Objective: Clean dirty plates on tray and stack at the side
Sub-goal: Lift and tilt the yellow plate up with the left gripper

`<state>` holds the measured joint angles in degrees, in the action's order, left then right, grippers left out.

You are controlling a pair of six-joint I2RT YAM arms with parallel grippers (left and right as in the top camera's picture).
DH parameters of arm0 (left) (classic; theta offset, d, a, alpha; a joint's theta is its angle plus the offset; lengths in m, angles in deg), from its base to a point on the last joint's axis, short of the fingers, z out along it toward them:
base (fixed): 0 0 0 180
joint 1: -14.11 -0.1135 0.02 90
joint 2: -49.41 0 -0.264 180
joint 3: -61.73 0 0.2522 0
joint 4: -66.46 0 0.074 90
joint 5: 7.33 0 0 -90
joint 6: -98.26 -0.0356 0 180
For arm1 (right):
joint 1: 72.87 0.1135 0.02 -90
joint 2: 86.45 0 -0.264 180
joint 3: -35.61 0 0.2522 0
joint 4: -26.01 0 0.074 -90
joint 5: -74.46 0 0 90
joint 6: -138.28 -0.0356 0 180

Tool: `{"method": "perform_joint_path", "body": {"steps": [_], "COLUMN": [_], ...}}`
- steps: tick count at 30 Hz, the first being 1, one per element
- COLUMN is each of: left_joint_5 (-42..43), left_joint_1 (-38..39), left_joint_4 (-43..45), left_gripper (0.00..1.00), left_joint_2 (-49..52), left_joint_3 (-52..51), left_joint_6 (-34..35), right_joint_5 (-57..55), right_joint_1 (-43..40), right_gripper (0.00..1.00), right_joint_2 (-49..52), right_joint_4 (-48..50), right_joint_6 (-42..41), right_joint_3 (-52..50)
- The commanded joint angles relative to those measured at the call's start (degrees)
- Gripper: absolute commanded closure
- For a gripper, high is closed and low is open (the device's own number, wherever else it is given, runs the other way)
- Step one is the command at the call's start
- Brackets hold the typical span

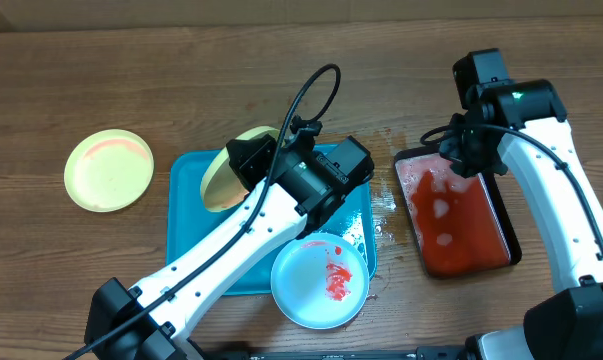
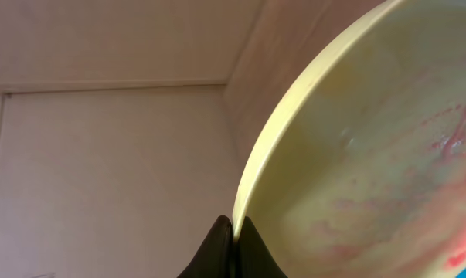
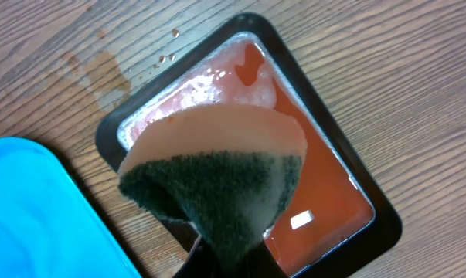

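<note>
My left gripper (image 1: 253,162) is shut on the rim of a pale yellow-green plate (image 1: 224,178) and holds it tilted above the back of the turquoise tray (image 1: 196,250). In the left wrist view the fingers (image 2: 217,247) pinch that plate's edge, and faint red smears show on its inner face (image 2: 372,170). A pale blue-white plate (image 1: 311,292) with a red smear lies at the tray's front right corner. Another yellow-green plate (image 1: 108,170) lies on the table to the left. My right gripper (image 1: 453,150) is shut on a green and orange sponge (image 3: 217,181) above the black tray.
The small black tray (image 1: 508,240) of red liquid stands right of the turquoise tray, its rim (image 3: 389,225) in the right wrist view. Drops of water wet the wood between the two trays (image 1: 386,200). The turquoise tray's corner (image 3: 32,208) shows beside the sponge.
</note>
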<state>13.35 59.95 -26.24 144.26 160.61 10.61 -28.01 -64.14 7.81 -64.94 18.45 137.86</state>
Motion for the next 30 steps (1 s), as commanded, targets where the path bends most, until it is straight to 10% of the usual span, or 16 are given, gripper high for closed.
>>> {"method": "perform_joint_path", "body": {"steps": [1,30], "left_joint_5": [-3.41,-19.82], "left_joint_1": [0.48,0.48], "left_joint_4": [-0.17,13.66], "left_gripper": [0.95,0.95], "left_joint_2": [0.31,0.31], "left_joint_3": [1.4,1.4], "left_joint_6": [-0.68,-20.17], "right_joint_5": [-1.01,-0.76], "right_joint_1": [-0.72,-0.83], "right_gripper": [0.96,0.96], "right_joint_2": [-0.26,-0.26], "right_joint_4": [0.13,0.46], "right_joint_6": [-0.37,-0.37], "right_joint_3": [-0.37,-0.37]}}
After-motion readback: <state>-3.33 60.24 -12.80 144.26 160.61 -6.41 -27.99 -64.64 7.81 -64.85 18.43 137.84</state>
